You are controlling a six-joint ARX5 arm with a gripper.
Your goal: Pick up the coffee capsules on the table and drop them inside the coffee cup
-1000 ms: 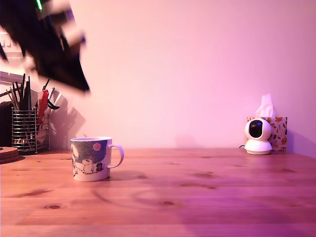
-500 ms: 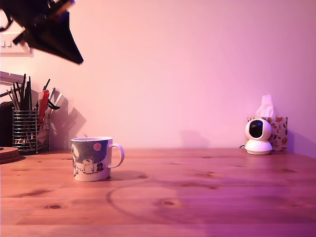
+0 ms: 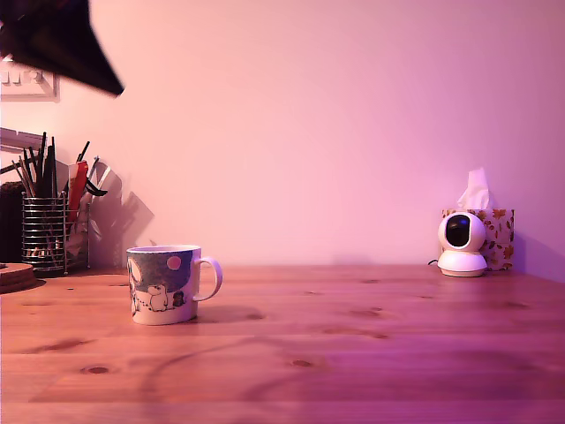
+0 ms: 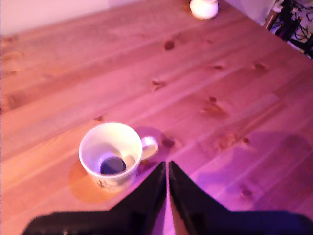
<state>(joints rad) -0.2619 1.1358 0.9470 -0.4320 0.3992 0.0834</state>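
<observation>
A: Start with the exterior view. What stands on the table (image 3: pixel 371 353)?

B: The mug (image 3: pixel 165 284), toward that view's left, upright, handle turned to the view's right. Its side shows a white bear on blue-grey and a pink dot. Nothing of its inside can be seen from here.

A: And the arm?

B: Only a dark part of it (image 3: pixel 55 40) in the top left corner, high above the table and well apart from the mug. The fingertips are visible in this view.

A: Anything else around?

B: A wire holder (image 3: pixel 44 234) full of pens and tools by the wall at the left, with a round wooden piece (image 3: pixel 15 275) in front of it at the edge. At the far right, a small white camera (image 3: pixel 462 244) stands just in front of a patterned tissue box (image 3: pixel 494 231).

A: Now the wrist view.

B: It looks down on the mug (image 4: pixel 114 154). 1 dark capsule (image 4: pixel 113 165) lies at the bottom inside it, showing as a dark round shape against the white interior.

A: The jaws?

B: The gripper (image 4: pixel 167 169) shows 2 dark fingers drawn together at the tips, only a thin slit between them, clenched on nothing. The tips appear just beside the mug's handle in the picture, though the exterior view puts the arm high above.

A: More?

B: The white camera's base (image 4: pixel 204 8) sits at the far end of the planks.
</observation>
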